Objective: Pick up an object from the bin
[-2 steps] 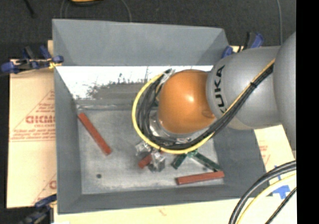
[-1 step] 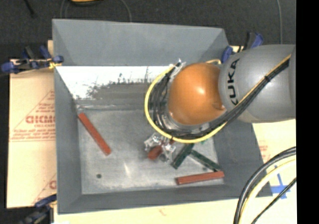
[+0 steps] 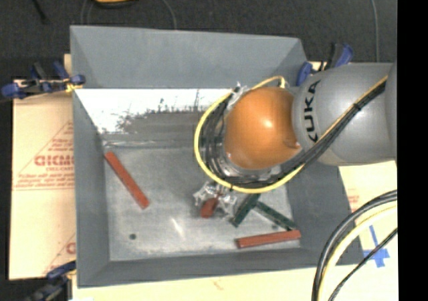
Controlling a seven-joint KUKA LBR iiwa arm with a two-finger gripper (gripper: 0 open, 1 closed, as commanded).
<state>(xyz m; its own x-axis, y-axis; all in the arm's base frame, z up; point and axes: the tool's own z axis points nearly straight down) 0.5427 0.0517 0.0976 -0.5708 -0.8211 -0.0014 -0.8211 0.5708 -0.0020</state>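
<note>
At the bin (image 3: pixel 134 59) centre, the gripper (image 3: pixel 215 201) is set low over a small red block (image 3: pixel 208 209); its closure cannot be told, and nothing is lifted yet.

I log one grey metal bin (image 3: pixel 160 223) with a scuffed floor. A long red bar (image 3: pixel 126 179) lies diagonally at the left, well apart from the rest. A second red bar (image 3: pixel 267 240) lies near the front right corner. Dark green sticks (image 3: pixel 261 211) cross just behind it, beside a small red block (image 3: pixel 208 208).
</note>
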